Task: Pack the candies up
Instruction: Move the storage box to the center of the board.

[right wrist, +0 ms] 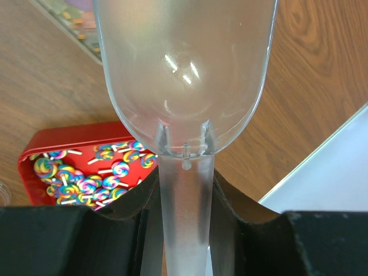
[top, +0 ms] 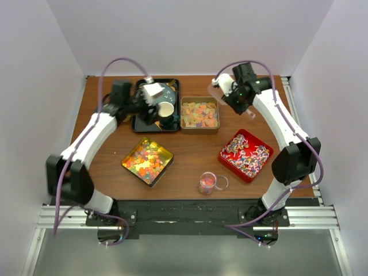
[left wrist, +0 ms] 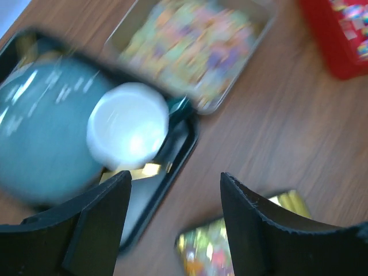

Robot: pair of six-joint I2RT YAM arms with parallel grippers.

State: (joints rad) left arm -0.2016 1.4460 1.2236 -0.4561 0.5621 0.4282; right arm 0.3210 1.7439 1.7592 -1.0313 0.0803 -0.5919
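The candies lie in three tins: bright cubes in a gold tin, pastel cubes in a silver tin, and striped swirl lollipops in a red tin. My left gripper hangs open and empty over the black tray's near-right edge, beside a dark green mug. At the back right, above the table, my right gripper is shut on the handle of a clear plastic scoop. The scoop's bowl is empty.
A round teal piece lies in the black tray behind the green mug. A small clear mug with some candies stands near the front edge, its handle to the right. White walls enclose the table on three sides.
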